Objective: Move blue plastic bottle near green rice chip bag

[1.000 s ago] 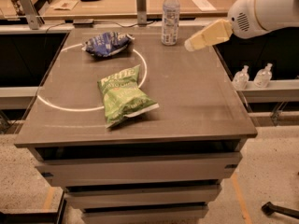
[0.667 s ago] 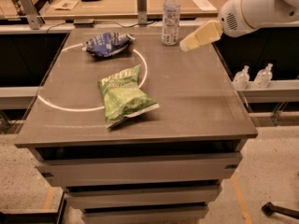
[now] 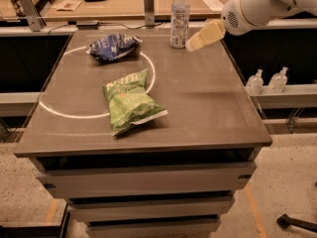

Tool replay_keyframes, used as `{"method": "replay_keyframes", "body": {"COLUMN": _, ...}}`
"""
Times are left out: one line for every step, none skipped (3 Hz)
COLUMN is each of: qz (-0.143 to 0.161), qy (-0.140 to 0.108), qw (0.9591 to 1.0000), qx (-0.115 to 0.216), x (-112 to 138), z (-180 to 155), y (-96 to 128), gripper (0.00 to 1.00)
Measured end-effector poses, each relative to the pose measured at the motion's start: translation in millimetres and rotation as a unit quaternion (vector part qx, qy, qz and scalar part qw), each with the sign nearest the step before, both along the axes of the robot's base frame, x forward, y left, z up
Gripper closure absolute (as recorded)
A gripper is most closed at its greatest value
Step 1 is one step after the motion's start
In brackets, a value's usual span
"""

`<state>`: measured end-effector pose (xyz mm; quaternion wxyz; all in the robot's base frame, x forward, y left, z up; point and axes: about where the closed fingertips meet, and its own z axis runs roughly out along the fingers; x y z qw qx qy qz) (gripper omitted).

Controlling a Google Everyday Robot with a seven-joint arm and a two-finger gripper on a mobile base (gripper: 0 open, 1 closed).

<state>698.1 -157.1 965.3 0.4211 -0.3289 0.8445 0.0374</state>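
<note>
The blue plastic bottle (image 3: 179,18) stands upright at the back edge of the grey table (image 3: 208,103), right of centre. It is clear with a white cap and a pale label. The green rice chip bag (image 3: 130,101) lies flat near the table's middle, left of centre. My gripper (image 3: 192,43) reaches in from the upper right on a white arm (image 3: 257,4). Its pale yellow finger (image 3: 206,34) points down and left, and its tip sits just right of the bottle's base, close to it.
A dark blue chip bag (image 3: 112,46) lies at the back left of the table. A white circle line (image 3: 59,112) is marked on the tabletop. Two small pump bottles (image 3: 266,80) stand on a ledge to the right. A wooden counter (image 3: 119,4) runs behind the table.
My gripper and arm have moved left toward the bottle. The bottle and both bags have stayed where they were.
</note>
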Motion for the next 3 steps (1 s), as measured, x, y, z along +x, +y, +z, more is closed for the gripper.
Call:
{"method": "replay_keyframes", "body": {"qz": -0.025, "qy": -0.003, "qw": 0.9996, "qx": 0.008, "x": 7.0, "z": 0.0, "y": -0.2, "gripper": 0.0}}
{"method": "replay_keyframes", "body": {"qz": -0.086, "qy": -0.025, "qw": 0.9959, "qx": 0.016, "x": 26.5, "z": -3.2, "y": -4.8, "gripper": 0.0}}
{"method": "replay_keyframes", "body": {"qz": -0.125, "qy": -0.049, "qw": 0.9896, "qx": 0.049, "x": 40.2, "z": -10.7, "y": -8.7, "gripper": 0.0}}
